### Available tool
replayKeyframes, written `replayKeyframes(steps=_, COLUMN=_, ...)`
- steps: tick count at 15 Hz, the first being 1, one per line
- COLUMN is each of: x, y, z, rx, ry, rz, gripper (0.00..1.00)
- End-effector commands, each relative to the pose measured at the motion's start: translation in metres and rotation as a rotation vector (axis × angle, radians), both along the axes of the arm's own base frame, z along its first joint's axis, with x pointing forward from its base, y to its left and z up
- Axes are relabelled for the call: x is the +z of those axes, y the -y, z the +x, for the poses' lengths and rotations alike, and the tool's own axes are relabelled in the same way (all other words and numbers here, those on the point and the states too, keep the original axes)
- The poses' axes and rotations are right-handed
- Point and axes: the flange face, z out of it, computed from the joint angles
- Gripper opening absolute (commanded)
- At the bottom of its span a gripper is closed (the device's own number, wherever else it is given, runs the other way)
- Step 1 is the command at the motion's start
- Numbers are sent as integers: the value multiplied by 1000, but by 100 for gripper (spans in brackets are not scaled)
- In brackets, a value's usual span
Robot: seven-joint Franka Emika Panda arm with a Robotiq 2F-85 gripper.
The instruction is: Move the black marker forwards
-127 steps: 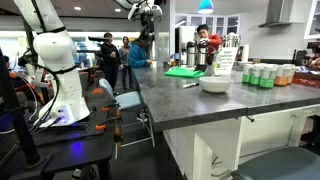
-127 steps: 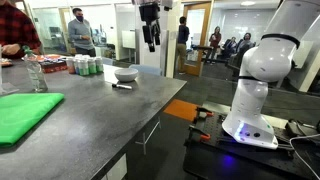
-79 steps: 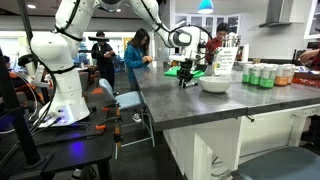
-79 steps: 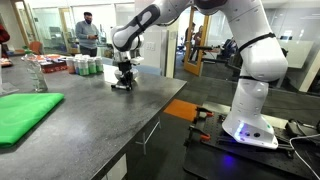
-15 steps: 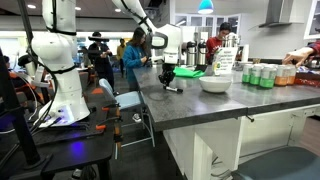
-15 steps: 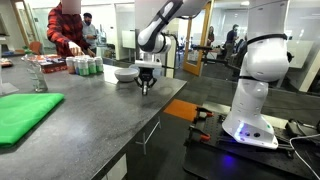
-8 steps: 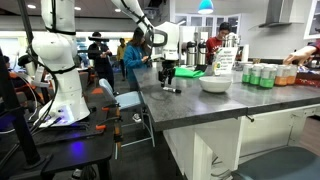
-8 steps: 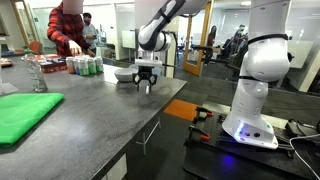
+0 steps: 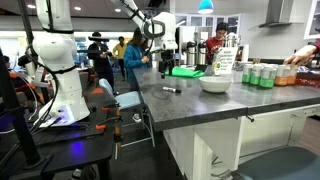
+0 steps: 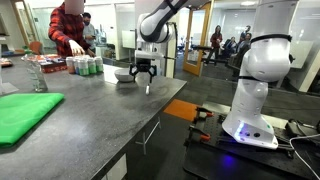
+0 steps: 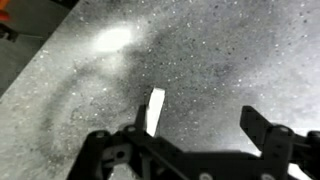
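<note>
The hand (image 10: 143, 73) was seen raised above the grey bench (image 10: 90, 120), fingers spread apart, the black marker (image 9: 171, 90) lying flat beneath it.

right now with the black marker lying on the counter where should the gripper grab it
Mid-barrel, from straight above, jaws closing across its thin width. The black marker lies flat on the counter with nothing touching it, so a top-down pinch looks unobstructed. The gripper hangs open above.

Office kitchenette doubling as robot lab: people (image 9: 133, 52) are standing behind the long dark grey speckled stone counter (image 9: 215, 108), green drink cans (image 9: 262, 75) sitting on it, glass-walled rooms (image 10: 228, 28) showing beyond it.
</note>
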Motion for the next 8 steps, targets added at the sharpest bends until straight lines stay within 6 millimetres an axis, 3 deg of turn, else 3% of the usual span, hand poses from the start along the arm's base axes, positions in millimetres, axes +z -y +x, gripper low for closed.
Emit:
replayKeyframes(steps=1, x=26, y=-10, z=-14, rx=78, ry=-11, rz=-59, gripper=100)
replayKeyframes(steps=8, x=77, y=-16, z=-30, rx=280, ry=-30, rz=-241, gripper=100)
